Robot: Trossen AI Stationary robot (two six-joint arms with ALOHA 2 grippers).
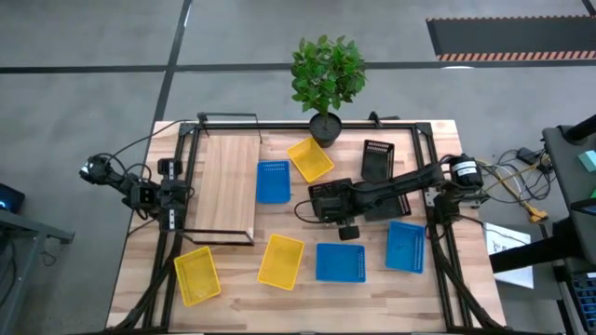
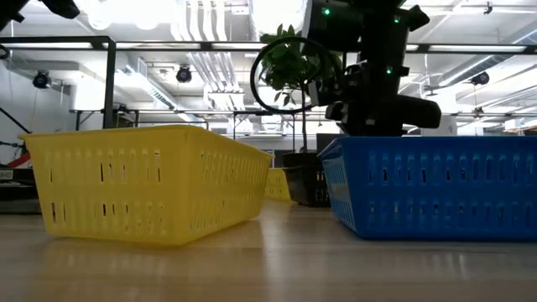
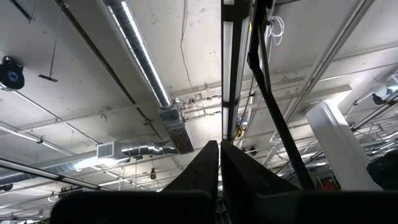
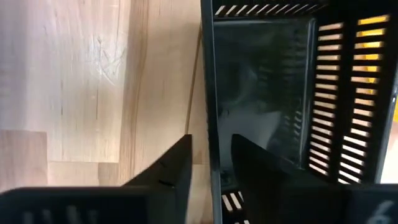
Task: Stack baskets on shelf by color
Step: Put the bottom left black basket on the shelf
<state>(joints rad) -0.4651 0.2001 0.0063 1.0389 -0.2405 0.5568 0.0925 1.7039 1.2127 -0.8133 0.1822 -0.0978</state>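
Note:
A black basket [image 1: 323, 191] sits flat on the table, right of the shelf [image 1: 223, 181]. My right gripper [image 4: 211, 146] points down over its edge. Its fingers are narrowly open and straddle one side wall [image 4: 208, 93], one outside and one inside, with a small gap showing on each side. In the low view a blue basket [image 2: 436, 184] hides the fingers. Two other black baskets [image 1: 377, 160], three yellow ones [image 1: 310, 158] [image 1: 281, 261] [image 1: 196, 274] and three blue ones [image 1: 272, 181] [image 1: 340, 262] [image 1: 406, 247] lie on the tabletop. My left gripper [image 3: 219, 152] is shut and points up, left of the shelf.
A potted plant [image 1: 326, 79] stands at the far edge, behind the yellow and black baskets. A black metal frame [image 1: 307, 124] runs round the work area. The shelf's board carries nothing. Bare table lies between the shelf and the near row of baskets.

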